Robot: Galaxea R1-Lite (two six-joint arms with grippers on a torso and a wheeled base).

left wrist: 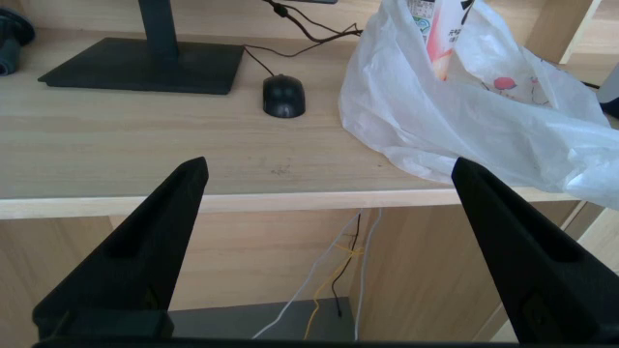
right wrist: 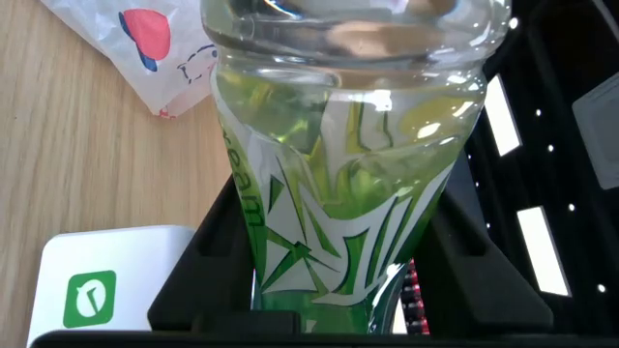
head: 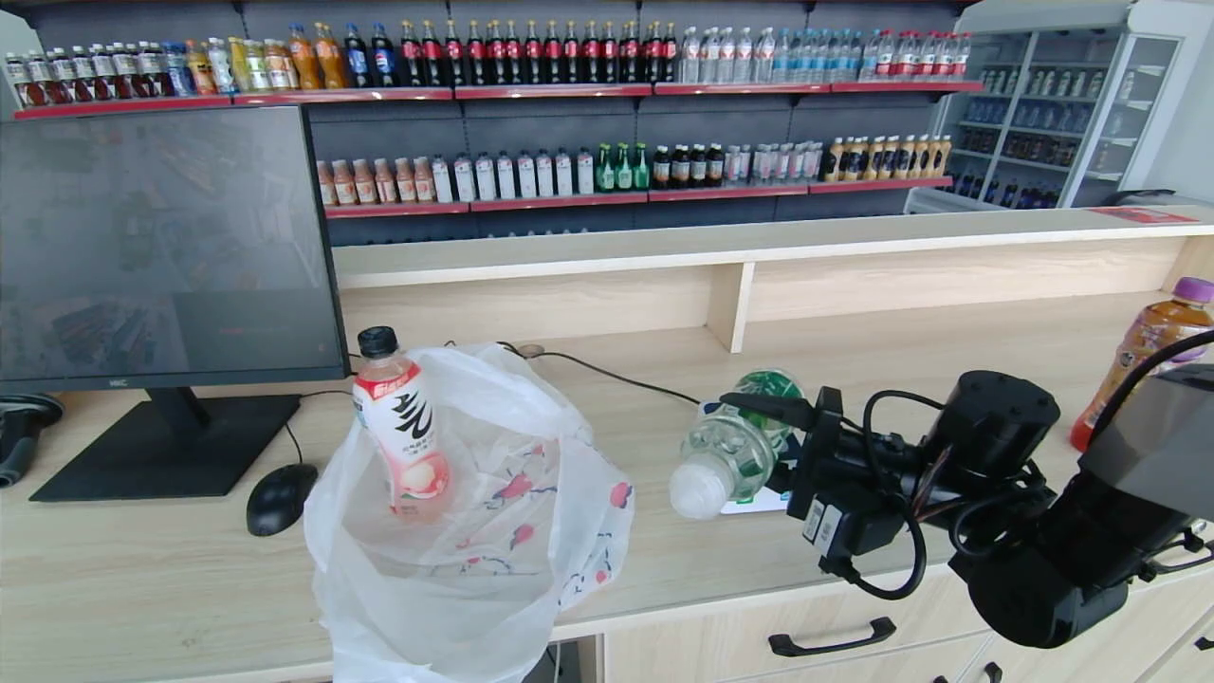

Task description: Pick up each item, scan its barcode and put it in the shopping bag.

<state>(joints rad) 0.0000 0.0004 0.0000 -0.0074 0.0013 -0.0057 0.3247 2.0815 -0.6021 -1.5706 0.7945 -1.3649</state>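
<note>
Head view: clear bottle (head: 713, 457) inside right hand (head: 749, 448)

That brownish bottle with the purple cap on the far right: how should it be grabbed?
The bottle stands upright, so probably a level grip round its body below the narrowing neck, coming from the front; the raised shelf stands behind it.

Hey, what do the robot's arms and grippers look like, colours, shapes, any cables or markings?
The right arm is matte black, with rounded drum-shaped joints and thin black cables looping loosely beside it. Two small pale labels sit on the block behind the right gripper. The left gripper has two broad black wedge-shaped fingers that taper toward their tips.
</note>
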